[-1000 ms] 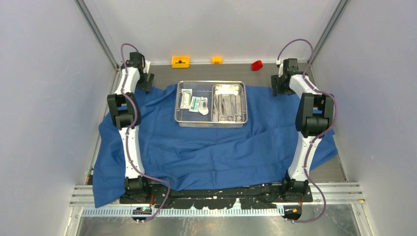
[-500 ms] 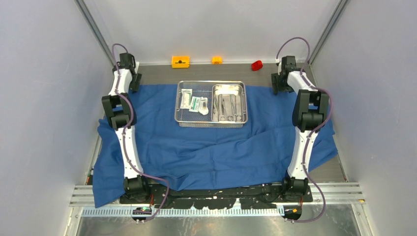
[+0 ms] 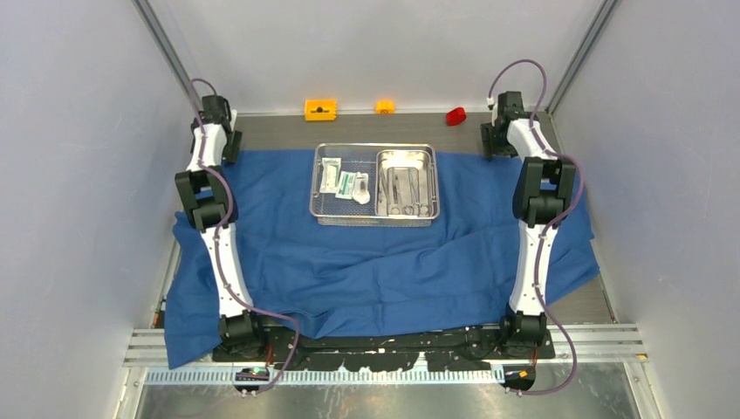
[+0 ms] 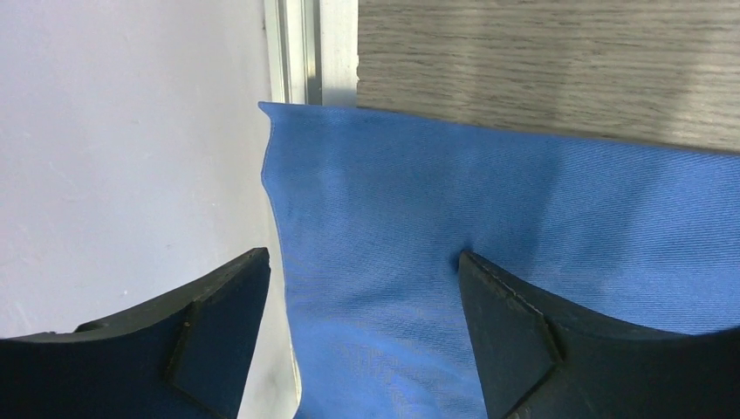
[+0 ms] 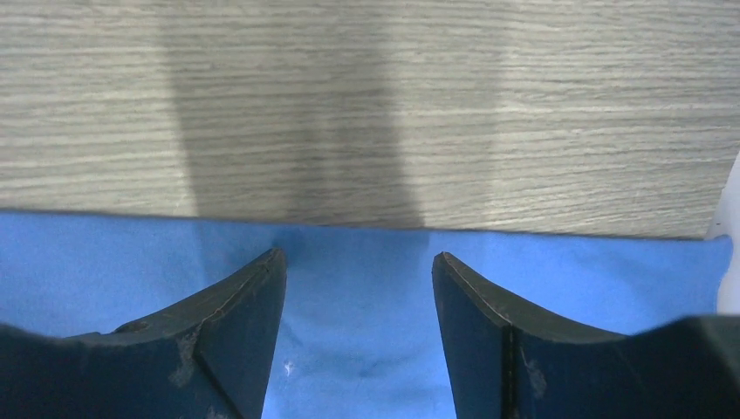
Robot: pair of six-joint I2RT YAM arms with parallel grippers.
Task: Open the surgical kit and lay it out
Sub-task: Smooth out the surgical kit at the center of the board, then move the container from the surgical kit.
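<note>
The left jaws are spread over the far left corner of the blue cloth (image 4: pixel 489 227); the right jaws are spread over its far right edge. The cloth lies open across the grey wood-grain worktop (image 5: pixel 366 96). A mesh basket (image 3: pixel 375 219) sits mid-far on it, holding white packets (image 3: pixel 331 175) and a steel tray (image 3: pixel 406 161) of instruments (image 3: pixel 403 194). Pale walls (image 3: pixel 375 44) enclose three sides.

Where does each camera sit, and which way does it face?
Top external: above and behind the bases, looking down on the blue cloth and wire-mesh basket; left arm and right arm show.
Left wrist: looks down past the open left gripper at the cloth's far-left corner.
Right wrist: same, open right gripper, cloth's far edge.
Shared: both wrist views show cloth meeting bare table.
</note>
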